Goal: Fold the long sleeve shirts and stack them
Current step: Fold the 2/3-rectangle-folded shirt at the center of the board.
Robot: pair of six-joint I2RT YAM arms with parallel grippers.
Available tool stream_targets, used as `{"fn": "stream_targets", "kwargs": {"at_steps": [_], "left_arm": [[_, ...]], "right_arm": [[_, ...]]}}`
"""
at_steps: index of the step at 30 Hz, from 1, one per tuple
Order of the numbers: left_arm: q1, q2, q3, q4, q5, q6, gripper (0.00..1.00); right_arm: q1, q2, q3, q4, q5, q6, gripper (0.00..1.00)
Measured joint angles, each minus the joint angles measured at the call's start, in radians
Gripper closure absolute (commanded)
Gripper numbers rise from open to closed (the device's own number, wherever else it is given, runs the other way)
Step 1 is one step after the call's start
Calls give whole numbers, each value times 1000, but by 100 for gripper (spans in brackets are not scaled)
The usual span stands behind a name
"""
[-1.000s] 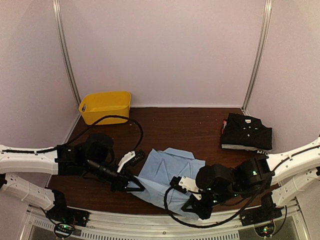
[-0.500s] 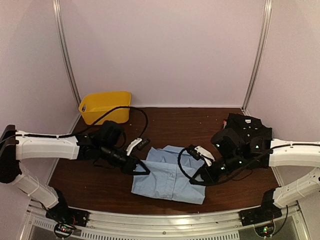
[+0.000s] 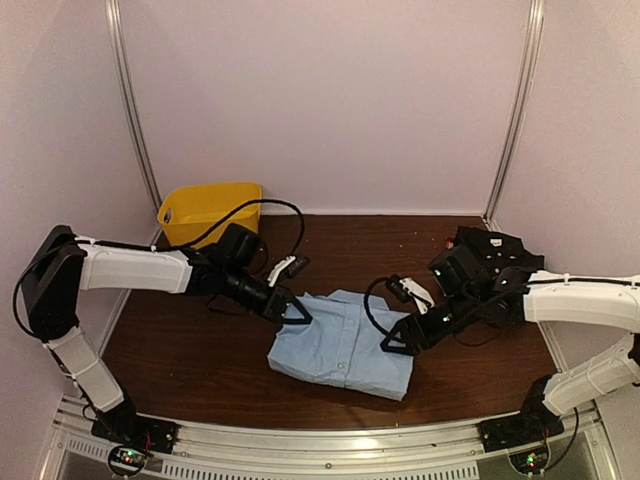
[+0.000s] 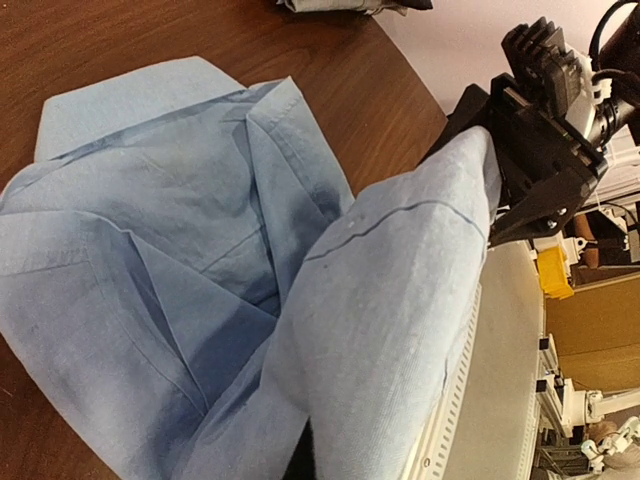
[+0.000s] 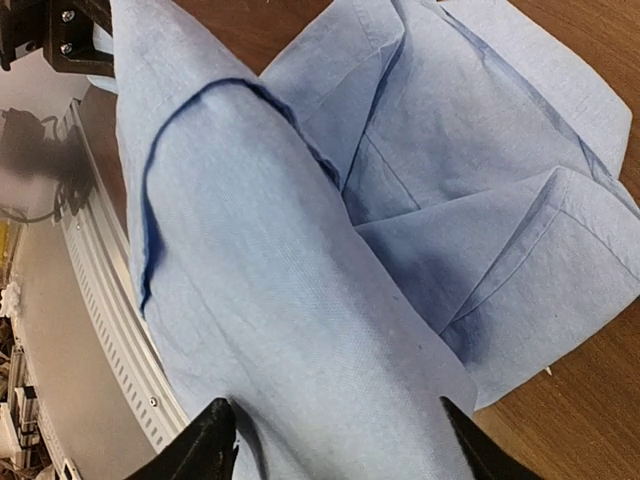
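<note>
Clamping a pinch of cloth at the edge of the light blue shirt (image 3: pixel 340 345), the left gripper (image 3: pixel 297 316) had its jaws clenched tight. In its wrist view the fabric rose straight out of the jaws as a raised fold that ran away from them. On the opposite edge of the same shirt, the right gripper (image 3: pixel 393 343) had its jaws released. Its two black fingers (image 5: pixel 212 440) stood wide apart at the bottom of its wrist view, and a thick fold of the blue cloth lay loosely in the gap between them.

The shirt lay between the two grippers as a roughly rectangular bundle on the brown table (image 3: pixel 190 350). Its collar sat at the far edge, and its placket ran down the raised cloth between both sets of jaws. Beyond the right gripper, behind that arm's wrist, the black shirt (image 3: pixel 497 262) lay folded near the table's far corner, well apart from the blue one. Behind the left gripper, past its arm, the yellow bin (image 3: pixel 210 212) stood against the back wall.
</note>
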Motion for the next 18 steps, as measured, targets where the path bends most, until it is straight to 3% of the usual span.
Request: {"fn": "stream_targets", "kwargs": {"at_steps": [6, 10, 12, 18], "left_arm": [[32, 43, 30, 24, 23, -2, 100], [56, 60, 37, 51, 35, -9, 100], [68, 72, 41, 62, 39, -13, 100], [81, 146, 92, 109, 43, -20, 100]], "right_arm": [[-47, 15, -56, 104, -18, 10, 31], [-66, 40, -91, 172, -26, 29, 34], [-72, 52, -101, 206, -31, 35, 41], [-107, 87, -105, 312, -54, 69, 79]]}}
